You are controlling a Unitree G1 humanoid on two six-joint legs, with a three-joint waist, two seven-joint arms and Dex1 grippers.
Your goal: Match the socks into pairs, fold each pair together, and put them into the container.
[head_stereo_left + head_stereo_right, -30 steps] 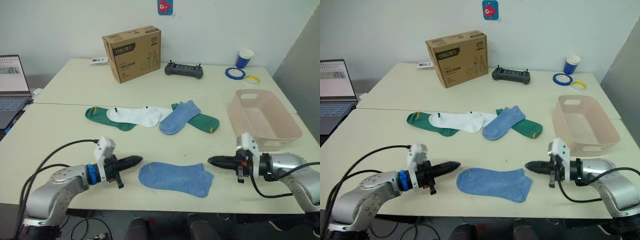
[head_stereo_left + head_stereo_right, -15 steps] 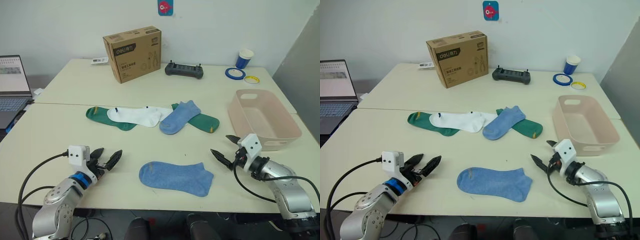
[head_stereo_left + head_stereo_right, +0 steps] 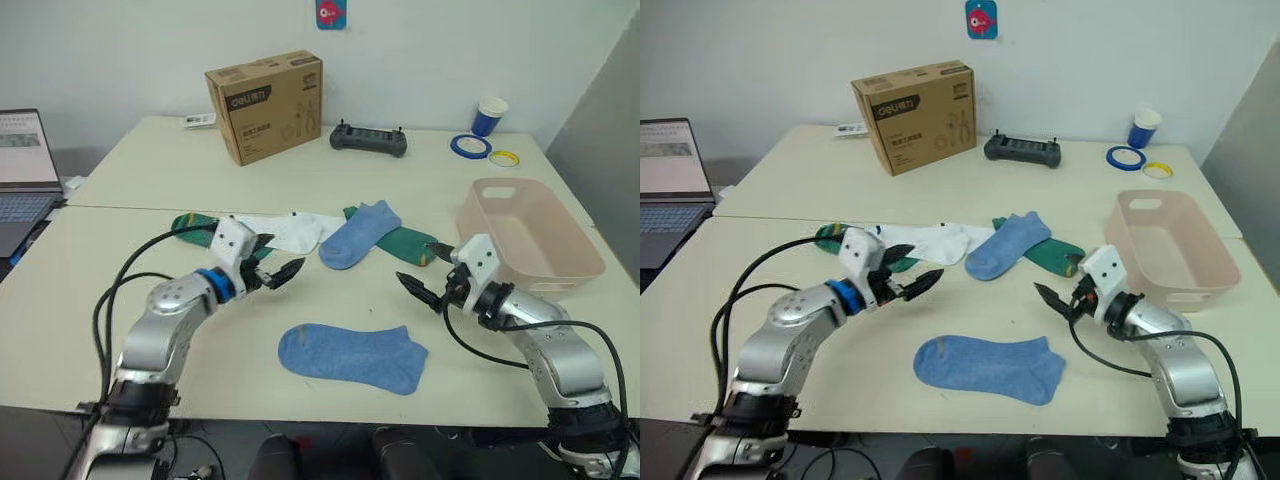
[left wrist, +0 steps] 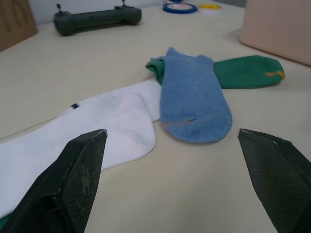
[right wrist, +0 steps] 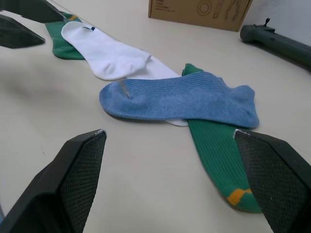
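One light blue sock (image 3: 352,357) lies flat near the table's front edge. Behind it is a row of socks: a dark green one (image 3: 185,224), two overlapping white ones (image 3: 295,230), a second light blue one (image 3: 360,234) and another dark green one (image 3: 410,243) under it. My left gripper (image 3: 282,262) is open just in front of the white socks (image 4: 112,121), holding nothing. The right gripper (image 3: 418,262) is open too, empty, close to the green sock's yellow-marked toe (image 5: 214,145). At the right stands the pale pink container (image 3: 565,282), nothing in it.
A brown cardboard box (image 3: 265,105) and a black controller (image 3: 368,140) sit at the back. A blue cup (image 3: 490,115) and tape rolls (image 3: 469,146) are at the back right. A laptop (image 3: 25,175) is at the far left.
Both grippers went from shut to open. Both arms left the front edge beside the near blue sock and moved forward to the row of socks.
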